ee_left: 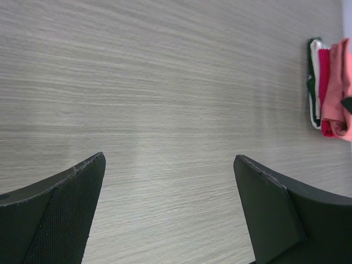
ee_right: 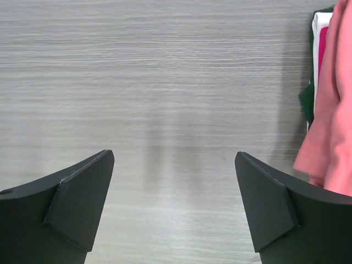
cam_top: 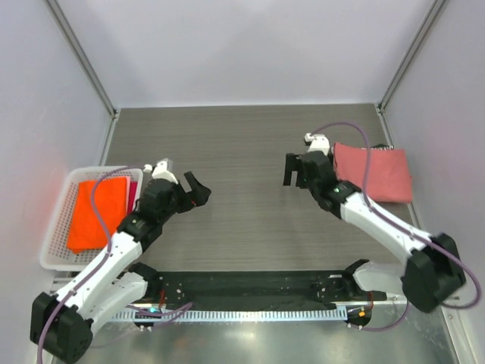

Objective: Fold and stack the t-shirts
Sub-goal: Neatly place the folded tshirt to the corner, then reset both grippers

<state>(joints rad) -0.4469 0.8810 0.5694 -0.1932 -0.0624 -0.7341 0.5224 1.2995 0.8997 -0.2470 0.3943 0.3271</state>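
Note:
A salmon-pink t-shirt (cam_top: 373,171) lies folded at the table's right side, on top of a stack. In the left wrist view the stack (ee_left: 330,88) shows green, white and magenta layers under the salmon one. It also shows at the right edge of the right wrist view (ee_right: 330,110). A bright orange t-shirt (cam_top: 97,212) lies in the white basket (cam_top: 57,227) at the left, with a magenta edge (cam_top: 134,191) beside it. My left gripper (cam_top: 195,189) is open and empty over bare table (ee_left: 169,159). My right gripper (cam_top: 297,171) is open and empty just left of the stack (ee_right: 174,155).
The grey wood-grain table (cam_top: 242,152) lies between the two grippers. White walls with metal posts close in the back and sides. A black rail (cam_top: 242,287) with the arm bases runs along the near edge.

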